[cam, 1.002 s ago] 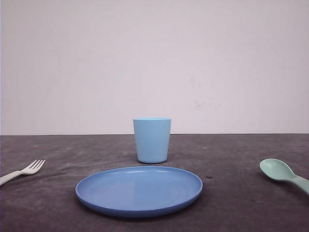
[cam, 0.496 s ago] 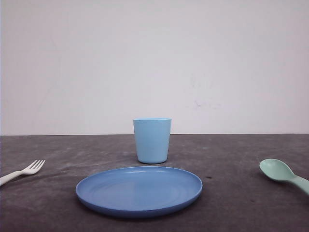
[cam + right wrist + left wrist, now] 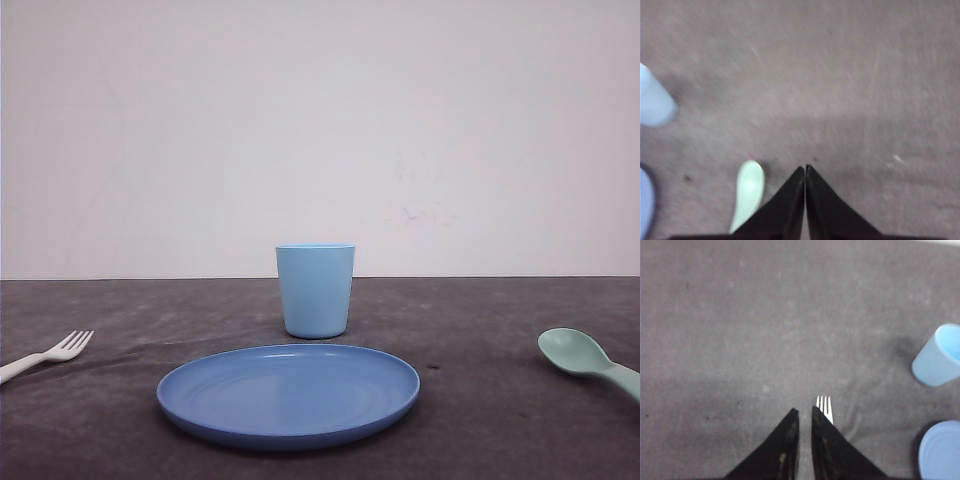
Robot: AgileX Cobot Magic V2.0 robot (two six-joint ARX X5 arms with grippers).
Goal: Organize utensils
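Nothing appears to have been picked up yet, so the task is judged to be at its very start, with both utensils lying flat on the dark table point(image 3: 480, 420). The fork point(image 3: 50, 355) is seen at the table's left side, well apart from the plate point(image 3: 288, 395), tines pointing roughly toward the centre; the spoon point(image 3: 585, 358) is seen at the right side, bowl up and also turned toward the centre. From the left wrist, the left gripper point(image 3: 803, 412) is shown above the table with its jaws nearly together, only a narrow slit between the tips, and nothing held; the fork's tines point(image 3: 825, 407) are seen just beside one tip. From the right wrist, the right gripper point(image 3: 805, 168) is shown with its tips closed against each other and empty, the spoon point(image 3: 749, 195) lying near it on the cloth. The next move is judged to call for the jaws to be parted and brought down over a utensil's handle, low enough for a thin, flat piece to be caught. The plate is seen to be bare. The cup point(image 3: 315, 290) stands upright behind the plate; its inside cannot be seen.
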